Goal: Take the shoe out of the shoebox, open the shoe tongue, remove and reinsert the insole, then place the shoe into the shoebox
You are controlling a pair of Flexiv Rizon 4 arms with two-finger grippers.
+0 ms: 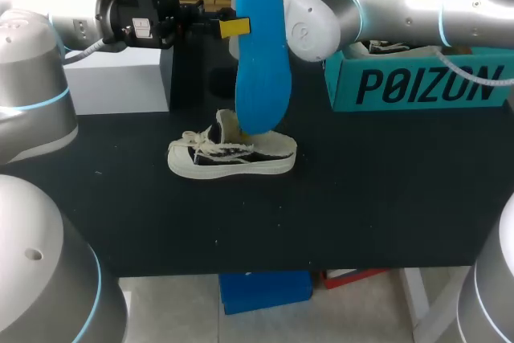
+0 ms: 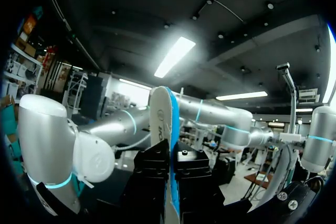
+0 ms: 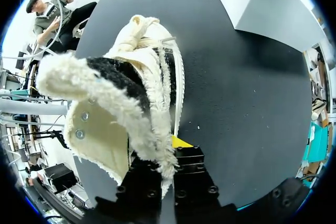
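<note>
Left end effector (image 2: 172, 170) clamps insole (image 2: 161, 113); right end effector (image 3: 168, 167), apparently, shoe (image 3: 137, 85).

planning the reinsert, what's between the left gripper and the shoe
The blue insole, held by the left gripper, hangs down toward the shoe; head view shows it.

Insole (image 1: 261, 54) upright in left gripper (image 2: 172, 163), above shoe (image 1: 231, 157) on table (image 1: 361, 198), shoe rim within right gripper (image 3: 168, 169); shoebox (image 1: 418, 82) behind.
</note>
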